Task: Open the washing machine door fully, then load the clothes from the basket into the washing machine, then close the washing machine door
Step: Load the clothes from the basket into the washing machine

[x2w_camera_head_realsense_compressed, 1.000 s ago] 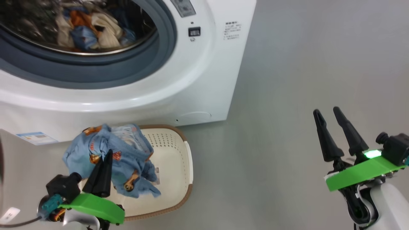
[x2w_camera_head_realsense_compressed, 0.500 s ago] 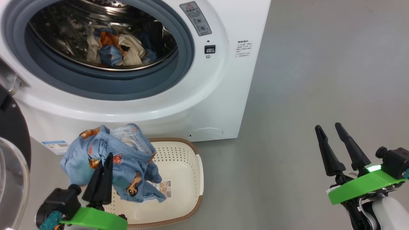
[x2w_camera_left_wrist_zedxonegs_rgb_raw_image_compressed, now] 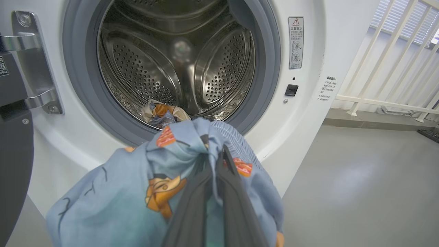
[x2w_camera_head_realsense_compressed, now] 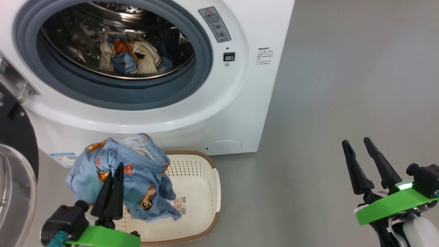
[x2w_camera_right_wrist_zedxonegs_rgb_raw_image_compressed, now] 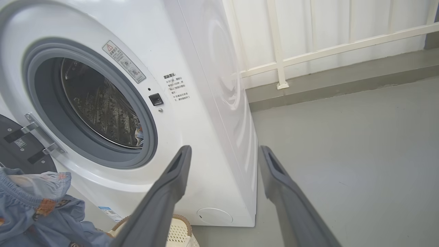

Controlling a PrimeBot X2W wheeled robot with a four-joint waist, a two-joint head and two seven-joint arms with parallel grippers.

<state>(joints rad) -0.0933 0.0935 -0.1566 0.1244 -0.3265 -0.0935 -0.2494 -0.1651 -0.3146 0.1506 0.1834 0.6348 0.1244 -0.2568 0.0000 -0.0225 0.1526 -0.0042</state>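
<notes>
Now: one garment (x2w_camera_head_realsense_compressed: 137,178) tight in left gripper (x2w_camera_head_realsense_compressed: 116,169), right gripper (x2w_camera_head_realsense_compressed: 356,141) agape, one basket (x2w_camera_head_realsense_compressed: 199,171).

Black tapered fingers (x2w_camera_head_realsense_compressed: 356,171) sit on bright green brackets (x2w_camera_head_realsense_compressed: 391,206) with black cameras (x2w_camera_head_realsense_compressed: 423,176).

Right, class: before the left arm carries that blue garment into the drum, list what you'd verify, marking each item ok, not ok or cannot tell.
1. Grip: left gripper shut on the blue garment: ok.
2. Access: washing machine door swung aside, opening unblocked: ok.
3. Lift: garment's hanging hem clear of the basket: cannot tell.
4. Space: drum has room above the clothes inside: ok.
5. Other arm: right gripper open, empty, well off to the side: ok.
</notes>
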